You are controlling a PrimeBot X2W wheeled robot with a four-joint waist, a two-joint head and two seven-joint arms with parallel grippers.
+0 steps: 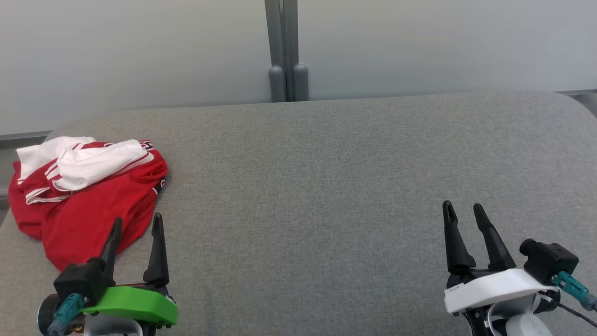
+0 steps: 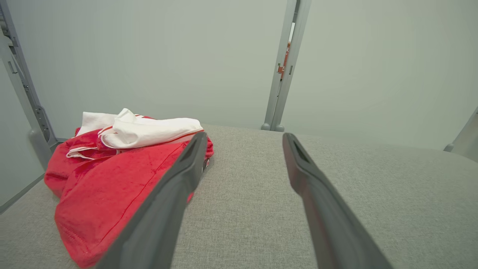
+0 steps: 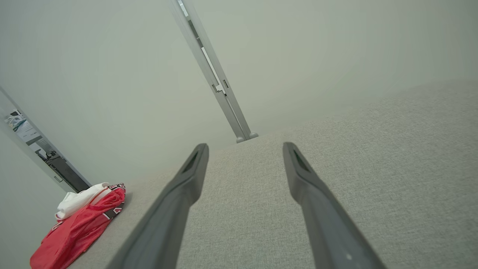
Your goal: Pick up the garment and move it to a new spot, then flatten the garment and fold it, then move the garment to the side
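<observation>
A crumpled red jersey-like garment with white sleeves and white stripes (image 1: pixel 88 200) lies in a heap at the far left corner of the grey, woven-fabric-covered tabletop (image 1: pixel 326 186). It is close to the table's left edge and rounded back corner. The white parts are bunched on top toward the back, and the red cloth spreads forward toward the robot.

The left gripper (image 1: pixel 137 219), with two long dark fingers on a bright green mount, sits at the lower left of the head view with its fingers spread wide and nothing between them. Its outer finger crosses in front of the near red edge of the garment, while its inner finger stands just beside that edge, over bare grey fabric. In the left wrist view the garment (image 2: pixel 112 179) is close ahead and to the left of the fingers. Whether any fingertip touches the cloth cannot be told.

The right gripper (image 1: pixel 462 205), with dark fingers on a white mount, is at the lower right over bare tabletop, well apart from the garment. Its fingers are also spread and hold nothing.

Behind the table stand pale, plain wall panels, joined by an upright grey metal post (image 1: pixel 284 51) near the middle of the table's back edge.
</observation>
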